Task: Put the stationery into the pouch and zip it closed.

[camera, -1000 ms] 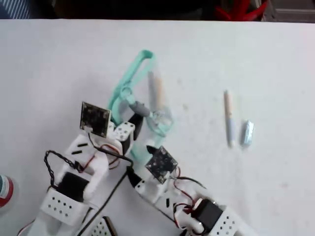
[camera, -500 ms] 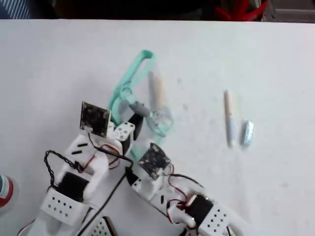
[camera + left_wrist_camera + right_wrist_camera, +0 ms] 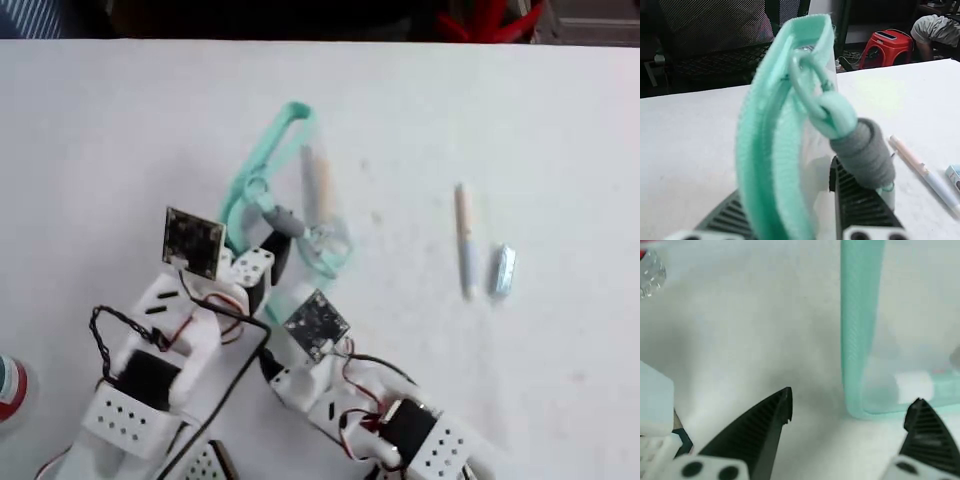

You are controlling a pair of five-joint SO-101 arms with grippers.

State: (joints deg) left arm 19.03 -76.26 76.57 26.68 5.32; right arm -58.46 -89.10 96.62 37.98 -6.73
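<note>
Far left edge of the table (image 3: 560, 130) there's a sliver of some red, white and teal round thing (image 3: 6, 388), no idea what it is. Next over, the left gripper (image 3: 272, 236) is clamped on the pouch (image 3: 250, 175), pinching the mint zipper edge so the pouch stands up off the table. In the left wrist view the mint band runs right up between the black fingers, with the round zipper pull (image 3: 837, 112) and its grey tab (image 3: 865, 152) just beside one finger. A beige pen (image 3: 318, 185) shows at the pouch's clear side; can't tell if it's inside or just behind. Then the right gripper (image 3: 852, 407), spread wide and holding nothing, sits low over the table with the pouch's bottom corner right in front of it, one fingertip close to the mint edge. Further right, well apart from the pouch, a loose pen (image 3: 465, 240) lies on the white table with a small light-blue block (image 3: 503, 270) just beside it. Behind the table: a dark mesh chair (image 3: 715, 30) and a red stool (image 3: 887, 45).
</note>
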